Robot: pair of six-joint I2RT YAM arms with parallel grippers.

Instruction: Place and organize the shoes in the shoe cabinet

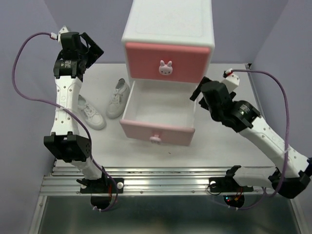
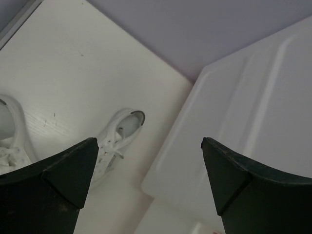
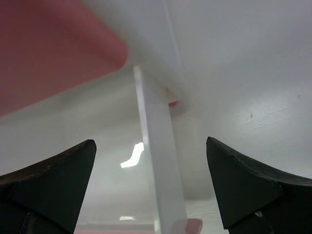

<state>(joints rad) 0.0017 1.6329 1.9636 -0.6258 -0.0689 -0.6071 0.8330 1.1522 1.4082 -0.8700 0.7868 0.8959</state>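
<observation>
top external: open lower drawer (image 1: 157, 132), white shoe (image 1: 118, 99) just beside its left wall.

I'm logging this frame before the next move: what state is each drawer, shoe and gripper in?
Upper drawer: shut.
Lower drawer: pulled open, empty.
White shoe nearer the drawers: upright, not yet stowed.
Other white shoe: upright, not yet stowed, partly hidden.
Left gripper: open, empty.
Right gripper: open, empty, beside the lower drawer's right wall.
</observation>
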